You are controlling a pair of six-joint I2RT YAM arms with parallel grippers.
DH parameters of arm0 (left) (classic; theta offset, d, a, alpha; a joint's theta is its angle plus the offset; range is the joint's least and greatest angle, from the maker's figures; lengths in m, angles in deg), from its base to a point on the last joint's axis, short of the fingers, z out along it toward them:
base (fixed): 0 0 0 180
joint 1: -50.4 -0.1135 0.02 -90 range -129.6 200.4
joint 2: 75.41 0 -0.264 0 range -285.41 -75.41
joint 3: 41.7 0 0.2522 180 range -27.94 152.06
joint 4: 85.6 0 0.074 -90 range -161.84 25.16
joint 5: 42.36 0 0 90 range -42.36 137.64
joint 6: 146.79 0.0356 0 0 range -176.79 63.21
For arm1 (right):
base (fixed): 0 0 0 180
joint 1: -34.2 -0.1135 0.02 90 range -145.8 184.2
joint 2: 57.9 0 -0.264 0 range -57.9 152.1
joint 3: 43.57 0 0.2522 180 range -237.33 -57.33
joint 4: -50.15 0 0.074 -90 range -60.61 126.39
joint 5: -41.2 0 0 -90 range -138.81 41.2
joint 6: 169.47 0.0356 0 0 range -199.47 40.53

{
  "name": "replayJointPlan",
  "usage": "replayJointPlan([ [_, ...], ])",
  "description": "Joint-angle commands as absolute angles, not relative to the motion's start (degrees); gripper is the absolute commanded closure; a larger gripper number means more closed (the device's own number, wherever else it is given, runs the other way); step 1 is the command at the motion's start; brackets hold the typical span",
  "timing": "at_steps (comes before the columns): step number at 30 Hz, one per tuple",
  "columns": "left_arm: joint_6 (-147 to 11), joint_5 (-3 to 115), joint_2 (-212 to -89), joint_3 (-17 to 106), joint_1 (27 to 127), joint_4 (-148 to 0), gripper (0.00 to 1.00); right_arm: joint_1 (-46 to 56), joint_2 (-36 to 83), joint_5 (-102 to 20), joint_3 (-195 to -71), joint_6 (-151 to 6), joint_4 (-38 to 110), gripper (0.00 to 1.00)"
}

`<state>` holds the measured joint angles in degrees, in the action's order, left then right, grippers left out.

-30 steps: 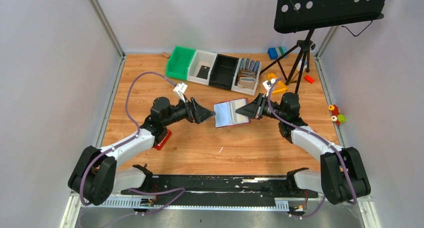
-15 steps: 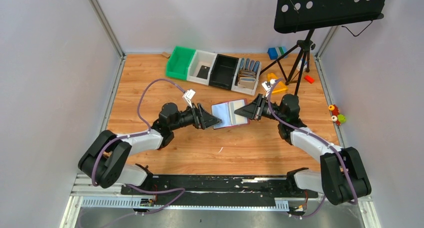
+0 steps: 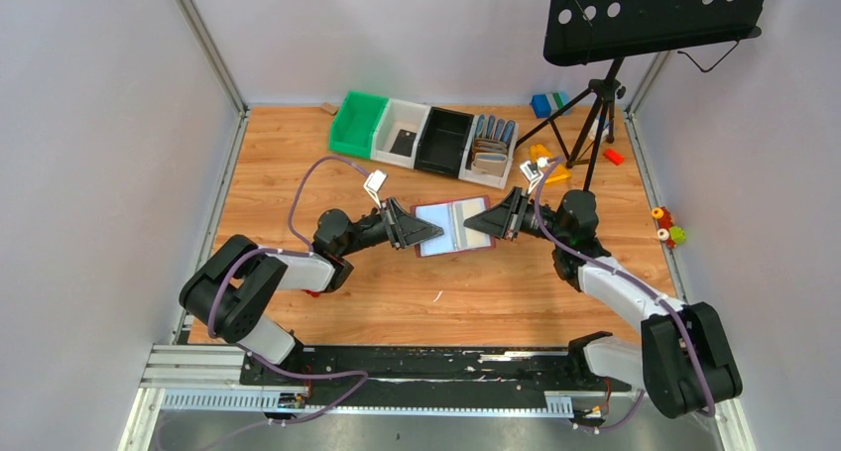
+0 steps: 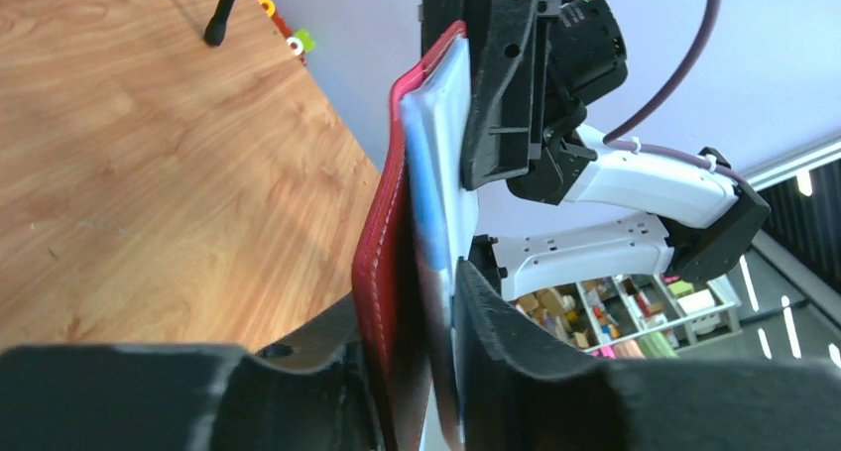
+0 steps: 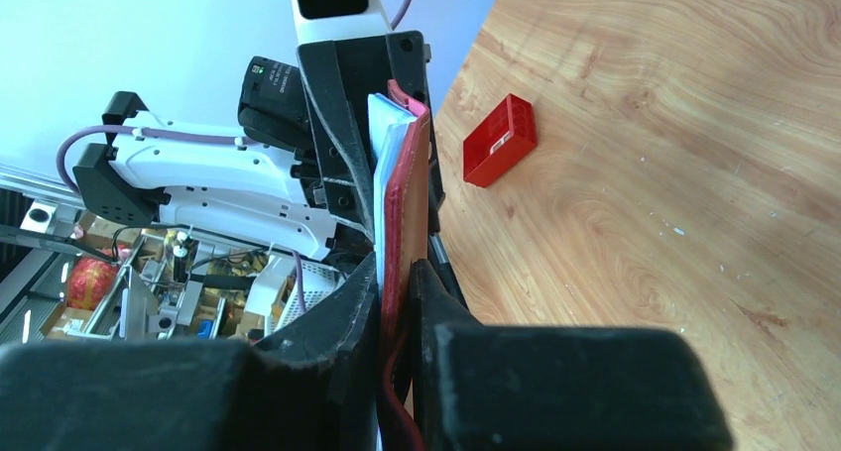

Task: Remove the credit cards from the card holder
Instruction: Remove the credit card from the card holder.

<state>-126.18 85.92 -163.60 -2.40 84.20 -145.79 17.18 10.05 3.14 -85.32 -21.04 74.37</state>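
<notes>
A robotics test laboratory is indicated. A wooden table (image 3: 268,164) is enclosed by plain grey panels (image 3: 99,124) set in aluminium framing (image 3: 203,40). A cabled left arm (image 3: 288,268) and right arm (image 3: 615,278) are bolted to a black rail (image 3: 426,357) at the near edge, and a card holder (image 3: 454,228) is gripped between the left gripper (image 3: 433,235) and the right gripper (image 3: 476,220). Sorting bins (image 3: 359,124) and a tripod stand (image 3: 595,114) are placed at the far side. Stocked storage shelving (image 4: 595,317) is observed beyond the enclosure in the left wrist view.

The small maroon leather card holder (image 3: 454,227) is held spread open at both side edges, grey pockets facing upward.
</notes>
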Motion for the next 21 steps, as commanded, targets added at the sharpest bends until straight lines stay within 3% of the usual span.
replayJointPlan([
  [1,-126.5,86.8,-162.8,-1.3,84.6,-151.1,0.71,16.7,7.9,2.7,-85.3,-22.4,74.9,1.0],
  [4,-123.8,86.5,-161.4,-1.1,84.6,-146.3,0.87,16.4,6.9,2.8,-85.7,-25.1,72.9,0.92],
  [7,-120.7,85.2,-159.6,-1.0,84.6,-140.7,0.97,16.0,4.9,1.6,-86.5,-29.8,67.0,0.54],
  [10,-118.7,83.9,-158.0,-1.5,84.5,-137.7,1.0,15.9,2.2,-0.6,-87.0,-34.9,59.2,0.41],
  [12,-118.6,83.9,-157.5,-1.7,84.5,-137.6,1.0,15.9,0.6,-1.6,-87.0,-37.1,56.2,0.41],
  [18,-118.8,84.5,-158.0,-1.7,84.6,-138.2,1.0,15.9,0.6,-0.4,-86.2,-37.8,55.1,0.61],
  [21,-118.6,84.4,-158.2,-1.7,84.6,-138.0,1.0,15.9,0.6,1.0,-86.2,-38.0,55.3,0.64],
])
